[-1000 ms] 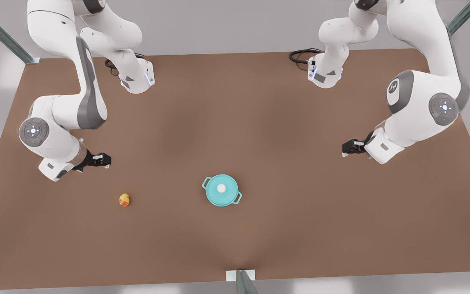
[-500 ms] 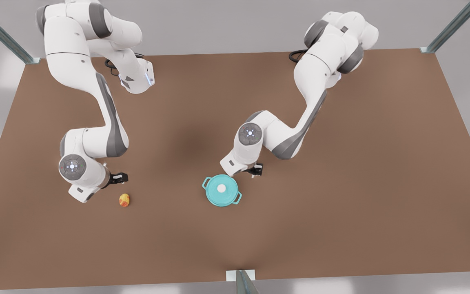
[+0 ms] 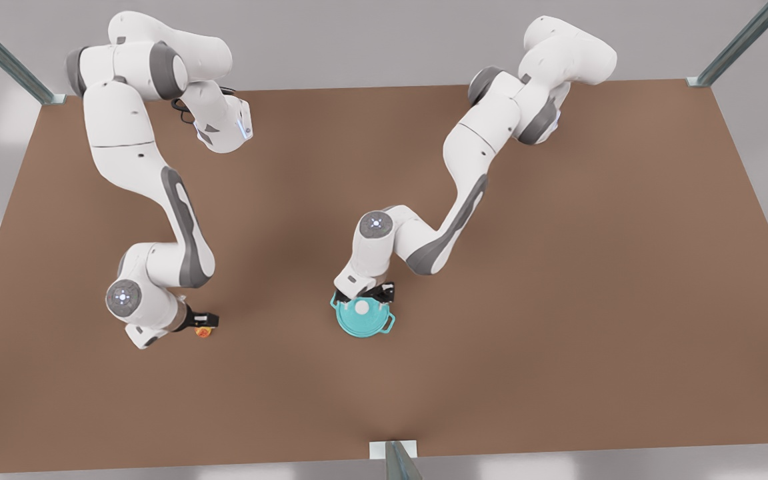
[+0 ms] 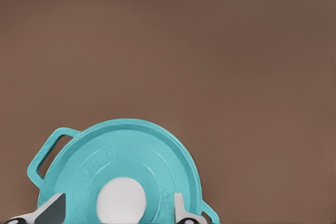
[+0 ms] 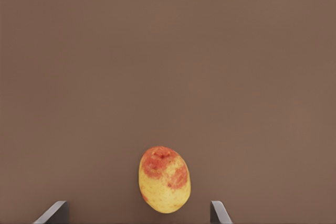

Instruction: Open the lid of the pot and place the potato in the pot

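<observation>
The teal pot (image 3: 364,332) stands on the brown table, a little toward the front view's front of centre. The pot lid (image 3: 351,319) (image 4: 131,156) covers it, its white knob (image 3: 362,307) (image 4: 122,200) upward. My left gripper (image 3: 374,295) (image 4: 115,212) hangs just over the lid, open, with a finger (image 4: 52,211) on each side of the knob. The potato (image 3: 203,331) (image 5: 164,179), yellow with orange-red blotches, lies on the table toward the front view's left. My right gripper (image 3: 204,322) (image 5: 136,212) is directly above it, open, fingers wide apart on either side.
Two loop handles (image 4: 50,153) of the pot stick out sideways. Both arm bases and their black cables (image 3: 184,110) sit at the table's far edge. A metal post (image 3: 394,459) stands at the middle of the front edge. Bare brown table (image 3: 557,333) lies all around.
Both arms have swung in and reached down. The left gripper moved from the front view's right to over the lid knob. The right gripper moved down onto the potato's position.
</observation>
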`<state>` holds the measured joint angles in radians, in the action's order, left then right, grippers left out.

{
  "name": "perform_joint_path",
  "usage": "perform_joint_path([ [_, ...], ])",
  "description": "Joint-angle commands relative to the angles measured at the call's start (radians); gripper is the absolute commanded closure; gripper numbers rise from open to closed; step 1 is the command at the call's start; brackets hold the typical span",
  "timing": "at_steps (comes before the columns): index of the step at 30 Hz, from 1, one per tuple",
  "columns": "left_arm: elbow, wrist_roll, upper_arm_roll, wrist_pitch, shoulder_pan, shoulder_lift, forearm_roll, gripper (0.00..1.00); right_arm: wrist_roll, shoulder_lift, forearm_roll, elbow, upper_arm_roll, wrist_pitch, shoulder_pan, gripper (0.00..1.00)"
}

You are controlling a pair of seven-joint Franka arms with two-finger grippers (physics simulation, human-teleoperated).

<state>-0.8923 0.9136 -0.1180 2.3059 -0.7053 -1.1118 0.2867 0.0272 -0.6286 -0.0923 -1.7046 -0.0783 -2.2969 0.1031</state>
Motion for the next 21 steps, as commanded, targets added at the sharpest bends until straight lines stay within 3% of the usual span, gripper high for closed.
perform_joint_path([
  [1,0.001,0.248,0.008,0.063,-0.005,0.0,0.005,0.0,0.046,-0.011,-0.004,-0.001,0.0,-0.082,0.0,0.0],
  [11,0.001,0.248,0.043,0.084,-0.022,-0.019,0.005,0.0,0.034,-0.036,-0.001,-0.104,0.002,-0.253,-0.014,0.0],
  [14,0.001,0.228,0.05,0.075,-0.025,-0.019,0.006,0.17,0.034,-0.046,-0.001,-0.109,0.002,-0.268,-0.014,0.0],
  [16,0.001,0.228,0.05,0.073,-0.025,-0.017,0.005,0.35,0.036,-0.046,-0.001,-0.11,0.002,-0.28,-0.014,0.0],
  [18,0.001,0.229,0.049,0.072,-0.025,-0.017,0.005,0.52,0.042,-0.046,-0.003,-0.11,0.002,-0.279,-0.013,0.08],
  [21,0.0,0.229,0.049,0.069,-0.025,-0.017,0.005,0.56,0.051,-0.045,-0.003,-0.11,0.002,-0.277,-0.01,0.15],
])
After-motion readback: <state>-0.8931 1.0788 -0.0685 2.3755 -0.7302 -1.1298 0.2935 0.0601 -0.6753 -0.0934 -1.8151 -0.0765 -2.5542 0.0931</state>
